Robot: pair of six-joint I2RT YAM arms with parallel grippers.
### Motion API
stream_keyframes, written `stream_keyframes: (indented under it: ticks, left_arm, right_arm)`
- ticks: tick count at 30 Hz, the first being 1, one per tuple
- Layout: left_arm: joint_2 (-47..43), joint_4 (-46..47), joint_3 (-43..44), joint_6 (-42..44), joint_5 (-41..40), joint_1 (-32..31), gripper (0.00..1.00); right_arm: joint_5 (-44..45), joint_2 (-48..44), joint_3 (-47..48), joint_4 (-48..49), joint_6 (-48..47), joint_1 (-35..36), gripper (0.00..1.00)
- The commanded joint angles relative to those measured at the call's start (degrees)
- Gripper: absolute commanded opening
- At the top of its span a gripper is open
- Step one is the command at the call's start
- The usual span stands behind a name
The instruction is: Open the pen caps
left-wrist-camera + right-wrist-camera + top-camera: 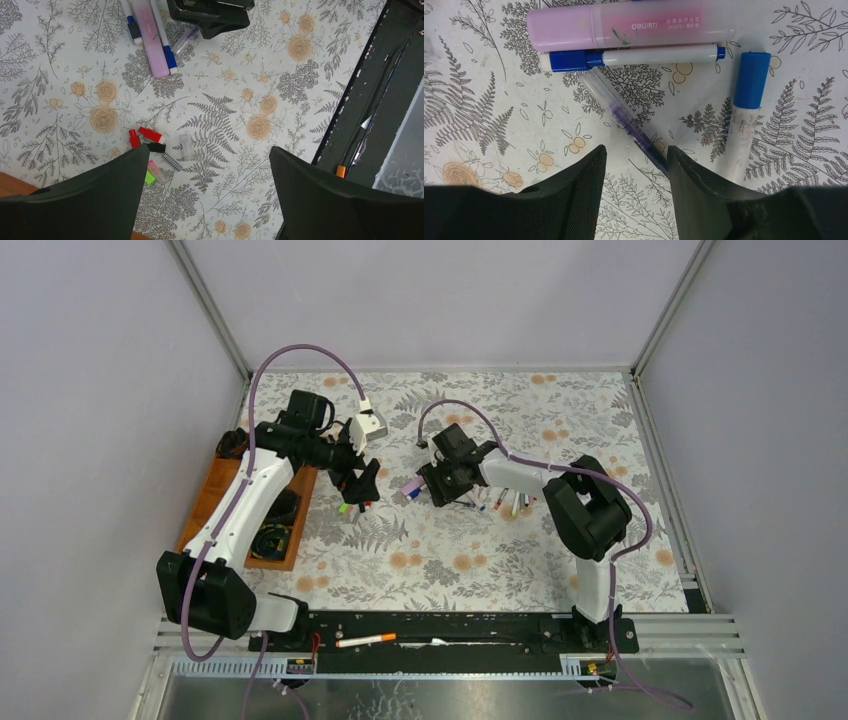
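**Right claw straddles the purple pen off-centre**

Both arms reach toward the bench's middle, wrists tipped down. The left gripper [208, 150] hovers nearer the left edge, jaws wide apart and empty. The right gripper [636, 150], fingers apart, sits low near the pink highlighter [624, 25] and blue-capped marker [634, 56], straddling the clear purple pen [624, 117] off-centre. We judge a closing pinch could catch it askew and roll it into those neighbours. The loose pen caps [150, 136] lie clustered below the left gripper.
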Motion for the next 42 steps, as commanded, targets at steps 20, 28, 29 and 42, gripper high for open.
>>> stream_keyframes:
  ticks: [20,28,29,42]
  left_arm:
    - [0.26,-1.87,2.87,0.77,2.29,0.38,0.98]
    - [-0.56,-4.61,-2.93,12.5,6.66,0.38,0.98]
    - [-0.62,-5.23,-4.0,14.73,7.7,0.38,0.98]
    - [-8.5,1.35,-15.44,30.47,6.85,-6.17,0.92]
  right_arm:
    - [1.35,-5.93,-14.78,7.74,3.74,7.24,0.0]
    - [-7.36,-16.18,-16.17,6.76,4.85,7.24,0.0]
    - [-9.87,-17.02,-15.79,6.32,5.2,7.23,0.0]
    - [-43.5,-14.53,-6.97,4.37,12.7,5.4,0.0]
